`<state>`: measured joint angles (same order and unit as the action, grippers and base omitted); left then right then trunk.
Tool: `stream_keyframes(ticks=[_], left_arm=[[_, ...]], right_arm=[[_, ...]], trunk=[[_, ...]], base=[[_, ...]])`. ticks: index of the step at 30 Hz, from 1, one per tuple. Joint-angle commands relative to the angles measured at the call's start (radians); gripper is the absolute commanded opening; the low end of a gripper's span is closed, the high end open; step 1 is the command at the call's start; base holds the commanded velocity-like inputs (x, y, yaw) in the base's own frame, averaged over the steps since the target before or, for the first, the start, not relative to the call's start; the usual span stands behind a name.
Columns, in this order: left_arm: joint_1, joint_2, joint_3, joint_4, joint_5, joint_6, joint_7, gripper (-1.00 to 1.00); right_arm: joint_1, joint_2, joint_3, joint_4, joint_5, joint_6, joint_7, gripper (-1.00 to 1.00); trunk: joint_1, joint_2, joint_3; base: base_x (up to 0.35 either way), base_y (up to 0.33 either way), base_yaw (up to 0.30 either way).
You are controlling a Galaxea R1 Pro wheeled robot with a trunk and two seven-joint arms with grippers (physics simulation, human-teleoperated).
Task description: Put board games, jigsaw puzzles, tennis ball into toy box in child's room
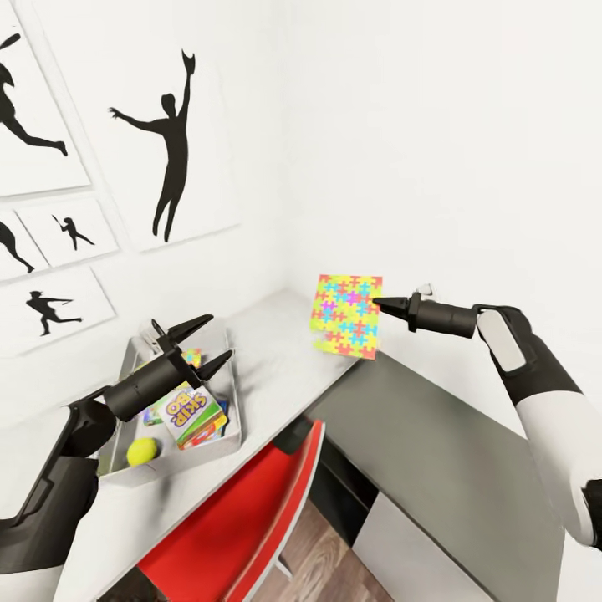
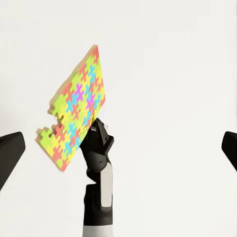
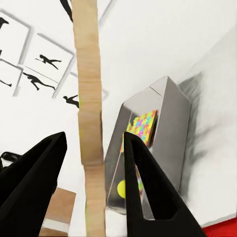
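Note:
My right gripper (image 1: 378, 303) is shut on one jigsaw puzzle (image 1: 347, 316), holding the multicoloured sheet upright in the air above the table's back corner. In the right wrist view the sheet shows edge-on as a tan strip (image 3: 91, 123) between the fingers. The left wrist view shows the same puzzle (image 2: 76, 108) from across the table. On the table (image 1: 276, 368), the toy box (image 1: 180, 461) holds a yellow-green board game (image 1: 192, 414), the tennis ball (image 1: 142, 451) and the other jigsaw puzzle (image 1: 193, 358). My left gripper (image 1: 219, 336) hovers open and empty over the toy box.
A red chair (image 1: 242, 518) is tucked under the table's front edge. The lower dark grey section (image 1: 435, 451) lies below my right arm. White walls meet in the corner behind, with framed silhouette pictures (image 1: 167, 125) on the left wall.

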<state>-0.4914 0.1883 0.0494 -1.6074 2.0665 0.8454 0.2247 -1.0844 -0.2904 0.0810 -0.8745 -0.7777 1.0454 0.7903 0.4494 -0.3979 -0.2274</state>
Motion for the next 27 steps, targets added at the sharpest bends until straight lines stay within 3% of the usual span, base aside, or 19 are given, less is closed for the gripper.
stream_keyframes(ticks=[1,13,20,27], left_arm=[[-0.001,0.000,0.001,0.000,0.011,0.003,0.010,1.00],[0.002,0.002,0.003,0.000,0.011,0.003,0.008,1.00],[0.008,0.002,0.006,0.000,0.013,0.003,-0.006,1.00],[0.010,0.012,0.007,0.000,0.013,0.003,-0.025,1.00]], right_arm=[[-0.008,0.008,0.006,0.005,0.003,0.002,0.003,-1.00],[-0.036,0.075,0.022,0.034,0.003,0.002,-0.007,-1.00],[-0.075,0.118,0.029,0.129,0.004,0.002,-0.016,-1.00],[-0.093,0.135,0.055,0.190,0.004,0.002,-0.024,-1.00]], trunk=[[0.001,-0.002,-0.002],[0.001,-0.002,0.000],[0.001,-0.002,0.000],[0.001,-0.002,0.000]], base=[[0.000,0.000,0.285],[0.000,0.000,0.286],[0.000,0.000,0.288],[0.000,0.000,0.291]])
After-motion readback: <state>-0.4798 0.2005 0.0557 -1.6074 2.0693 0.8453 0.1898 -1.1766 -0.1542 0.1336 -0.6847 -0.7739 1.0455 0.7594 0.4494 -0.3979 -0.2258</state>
